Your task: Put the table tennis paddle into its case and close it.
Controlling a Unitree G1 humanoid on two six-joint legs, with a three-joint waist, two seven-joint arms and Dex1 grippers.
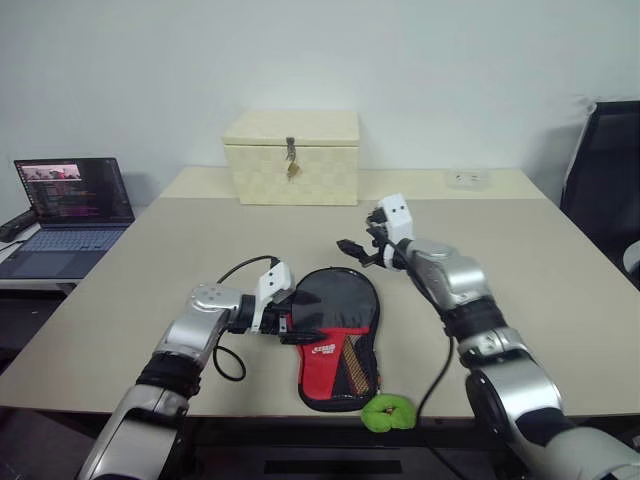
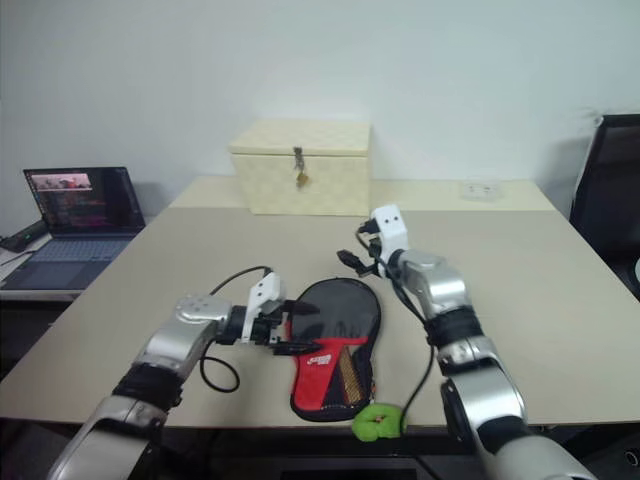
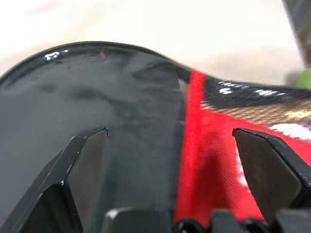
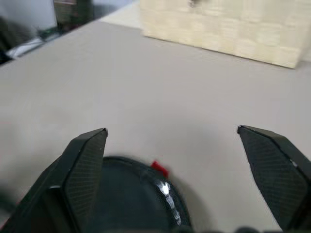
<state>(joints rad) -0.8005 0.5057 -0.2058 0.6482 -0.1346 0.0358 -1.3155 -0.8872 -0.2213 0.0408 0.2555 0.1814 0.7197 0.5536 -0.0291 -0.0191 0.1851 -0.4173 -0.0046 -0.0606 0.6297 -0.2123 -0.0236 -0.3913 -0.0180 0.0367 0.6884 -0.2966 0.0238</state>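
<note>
Fingers of both grippers stand wide and empty: right gripper (image 1: 352,250) above the far end of the black-and-red paddle-shaped zip case (image 1: 338,340), left gripper (image 1: 300,327) touching its left edge. Paddle seemingly inside; zipping apparently remains.

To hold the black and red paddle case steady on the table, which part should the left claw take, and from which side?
Probably the rounded black edge of the paddle case, from the robot's left. The case lies flat, wide end away from the robot, and the open left claw already sits at that edge. The open right claw hangs above, apart from it.
</note>
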